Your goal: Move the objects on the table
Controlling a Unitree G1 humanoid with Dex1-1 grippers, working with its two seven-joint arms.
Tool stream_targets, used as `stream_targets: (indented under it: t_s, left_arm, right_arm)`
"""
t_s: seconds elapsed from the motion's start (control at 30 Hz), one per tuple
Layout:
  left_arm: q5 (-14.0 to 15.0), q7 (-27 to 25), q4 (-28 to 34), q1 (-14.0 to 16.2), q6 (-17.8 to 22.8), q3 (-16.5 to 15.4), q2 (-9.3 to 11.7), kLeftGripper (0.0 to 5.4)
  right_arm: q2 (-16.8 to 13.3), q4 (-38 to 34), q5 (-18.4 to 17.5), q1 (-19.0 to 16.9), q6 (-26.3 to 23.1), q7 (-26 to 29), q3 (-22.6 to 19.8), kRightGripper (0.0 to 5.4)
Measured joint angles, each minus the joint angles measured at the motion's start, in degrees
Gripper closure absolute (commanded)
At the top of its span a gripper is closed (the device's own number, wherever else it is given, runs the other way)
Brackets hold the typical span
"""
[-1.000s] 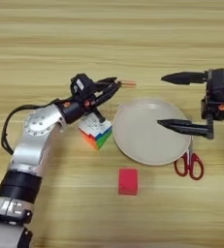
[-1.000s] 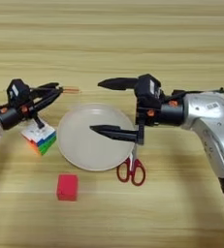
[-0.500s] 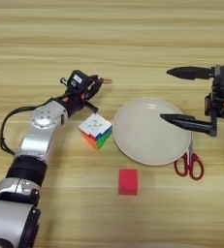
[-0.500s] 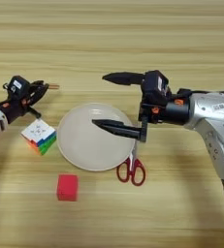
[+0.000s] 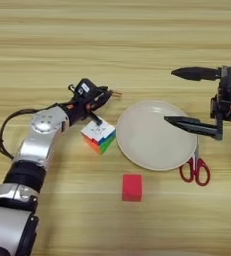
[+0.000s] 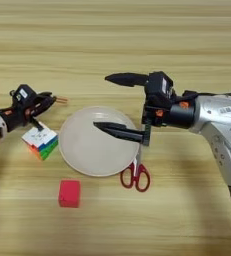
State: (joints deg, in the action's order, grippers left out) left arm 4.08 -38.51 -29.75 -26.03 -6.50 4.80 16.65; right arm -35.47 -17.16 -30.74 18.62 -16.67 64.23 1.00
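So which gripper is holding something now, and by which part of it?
The left gripper holds the thin orange-handled screwdriver, only its tip showing past the fingers, so the grip point cannot be told. The right gripper is wide open over the plate, holding nothing.

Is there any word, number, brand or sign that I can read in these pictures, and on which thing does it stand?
None can be read.
Right arm: a small pale label, too blurred to read.
Rubik's cube, plate, red block, scissors: no text shows.

Nothing on view besides the task's own things
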Motion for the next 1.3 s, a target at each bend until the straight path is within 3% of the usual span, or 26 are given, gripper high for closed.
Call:
stream_targets:
  t_s: [0.73,0.77,1.3]
  left_arm:
    - [0.45,-5.28,5.19,3.03,1.77,1.74,1.17,4.68]
    - [0.3,-5.5,5.37,3.18,1.77,2.1,1.48,4.39]
    - [0.06,-6.63,6.2,4.4,1.72,3.37,2.47,2.85]
  right_arm:
    - [-0.02,-0.44,-0.1,-0.04,-0.01,0.01,0.02,0.0]
    - [-0.02,-0.52,-0.11,-0.04,-0.01,0.01,0.02,0.0]
    - [-0.02,-0.55,-0.12,-0.07,-0.04,-0.03,0.02,0.0]
